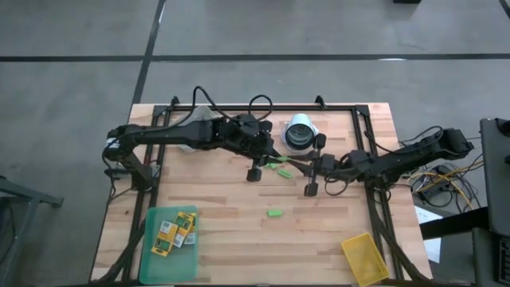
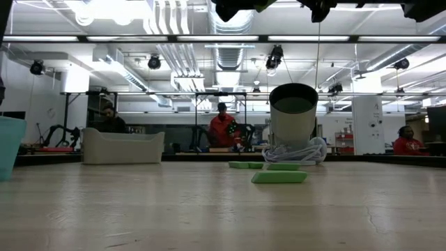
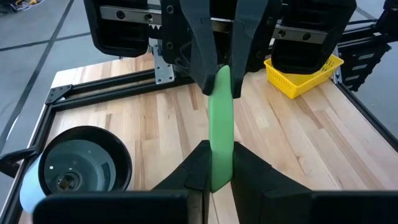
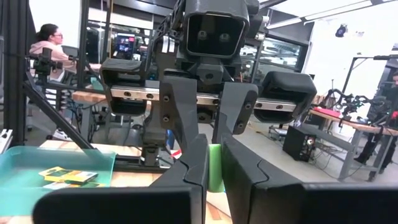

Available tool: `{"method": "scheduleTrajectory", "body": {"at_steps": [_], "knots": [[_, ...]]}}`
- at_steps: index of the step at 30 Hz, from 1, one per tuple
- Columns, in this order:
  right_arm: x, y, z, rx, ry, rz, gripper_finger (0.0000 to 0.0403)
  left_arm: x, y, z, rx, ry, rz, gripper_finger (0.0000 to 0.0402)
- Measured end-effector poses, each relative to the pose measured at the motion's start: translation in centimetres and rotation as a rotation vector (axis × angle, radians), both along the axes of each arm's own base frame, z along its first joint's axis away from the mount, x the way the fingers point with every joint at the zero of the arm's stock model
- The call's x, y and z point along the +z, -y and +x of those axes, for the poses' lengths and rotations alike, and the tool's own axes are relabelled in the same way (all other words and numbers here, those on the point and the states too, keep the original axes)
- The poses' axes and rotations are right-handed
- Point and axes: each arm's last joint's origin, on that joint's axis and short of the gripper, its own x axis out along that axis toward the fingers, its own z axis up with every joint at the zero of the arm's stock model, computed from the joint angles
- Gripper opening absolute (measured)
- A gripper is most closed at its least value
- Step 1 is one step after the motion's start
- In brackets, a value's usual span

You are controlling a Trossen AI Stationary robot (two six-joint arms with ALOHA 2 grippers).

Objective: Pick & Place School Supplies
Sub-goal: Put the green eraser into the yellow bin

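Quick headcount from my end: four green eraser blocks point(image 2: 279, 177) total, three lying on the wood plus one up in the air. Crayon boxes point(image 1: 165, 233), I count three, maybe four; they're packed tight so I can't say for sure. One green tray point(image 1: 147, 267), one yellow bin point(image 1: 365, 257), one white cup point(image 1: 299, 134). Two grippers, my left gripper point(image 3: 221, 180) and right gripper point(image 4: 214, 171). Three people point(image 2: 221, 125) way back in the room.

Light-green eraser block point(image 3: 220, 127), yellow bin point(image 3: 303, 76)
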Motion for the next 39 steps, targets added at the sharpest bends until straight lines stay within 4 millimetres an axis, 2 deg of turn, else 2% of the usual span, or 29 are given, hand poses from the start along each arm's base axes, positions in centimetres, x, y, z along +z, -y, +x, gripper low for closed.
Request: {"method": "scheduleTrajectory", "body": {"at_steps": [15, 30, 39], "knots": [[-0.01, 0.05, 0.0, -0.007, -0.002, -0.003, 0.0024, 0.01, -0.04, 0.02, 0.027, 0.001, 0.022, 0.0049], [-0.04, -0.01, 0.01, 0.002, -0.004, -0.004, 0.0023, 0.05, -0.05, 0.04, 0.052, 0.003, -0.008, 0.016], [-0.03, -0.01, 0.01, -0.003, -0.007, -0.025, 0.0023, 0.04, -0.04, 0.03, 0.079, -0.005, -0.065, 0.0209]]}}
